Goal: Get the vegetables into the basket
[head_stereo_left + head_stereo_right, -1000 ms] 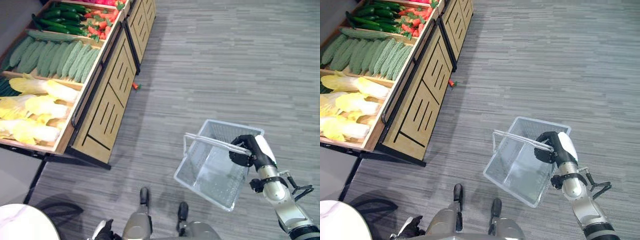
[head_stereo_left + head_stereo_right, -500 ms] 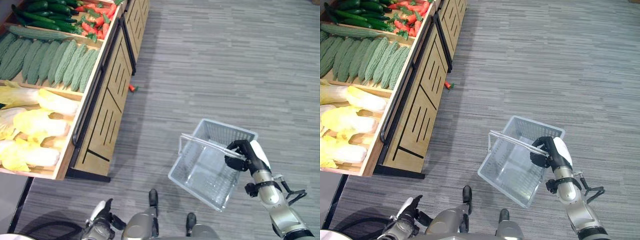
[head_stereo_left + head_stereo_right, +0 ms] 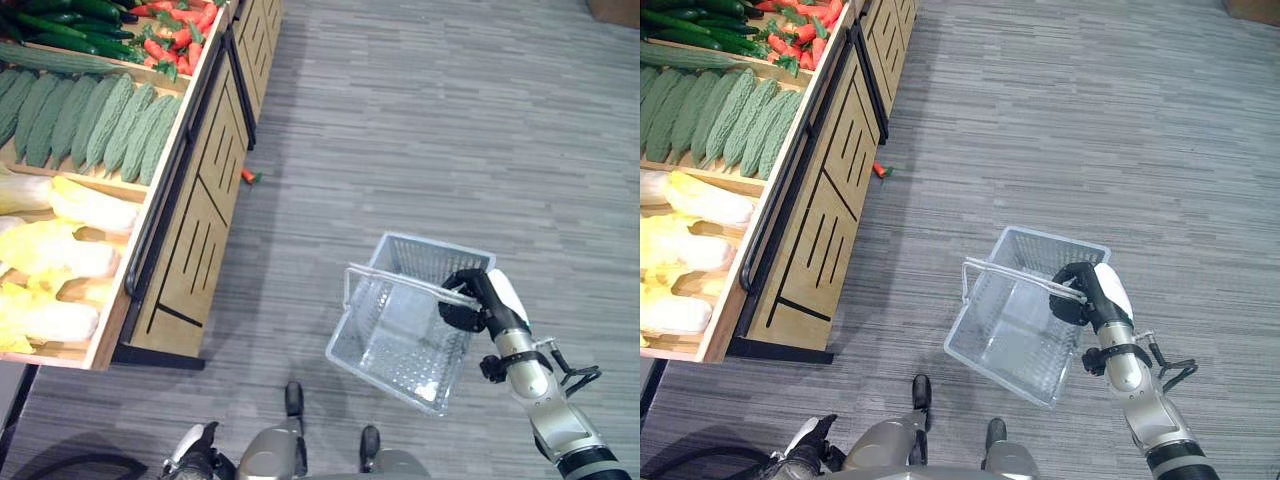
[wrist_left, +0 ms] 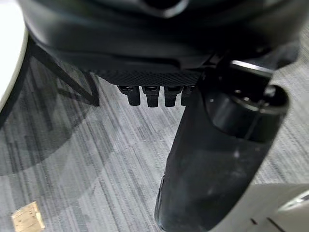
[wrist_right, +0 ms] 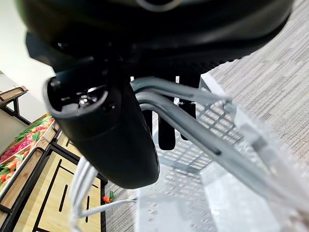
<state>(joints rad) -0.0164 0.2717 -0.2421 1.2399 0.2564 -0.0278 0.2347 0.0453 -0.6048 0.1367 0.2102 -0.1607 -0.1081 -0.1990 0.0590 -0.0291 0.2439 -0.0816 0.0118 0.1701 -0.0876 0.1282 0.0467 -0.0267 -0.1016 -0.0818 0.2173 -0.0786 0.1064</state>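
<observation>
Far to the left of the robot's right hand (image 3: 472, 300), and well apart from it, stands the slanted wooden produce stand with black-lined panels (image 3: 195, 215). Its compartments run one behind another away from the robot. The nearest holds pale yellow-white cabbages (image 3: 60, 250), lying with their long axes roughly across the shelf. Beyond them lies a row of bumpy green bitter gourds (image 3: 85, 115), side by side and parallel, each pointing along the shelf, away from the robot. Farther still are dark green cucumbers (image 3: 60, 22), laid mostly crosswise, and beside those a heap of red chilli peppers with green stems (image 3: 172, 22) pointing every which way.

One small orange-red vegetable with a green tip (image 3: 248, 176) lies on the grey striped floor (image 3: 430, 130) just beside the stand's base, well apart from both hands.

The robot's left hand (image 3: 195, 452) shows low at the near edge of the left eye view, far from the vegetables; in its own wrist view the fingers (image 4: 149, 94) are spread open with nothing in them.

To the right, the clear plastic mesh shopping basket with grey wire handles (image 3: 395, 340) hangs tilted above the floor, its long axis running roughly alongside the stand. It holds no vegetables. The right hand is clenched round the grey handles at the basket's right rim, thumb (image 5: 113, 140) and fingers wrapped over the wires.
</observation>
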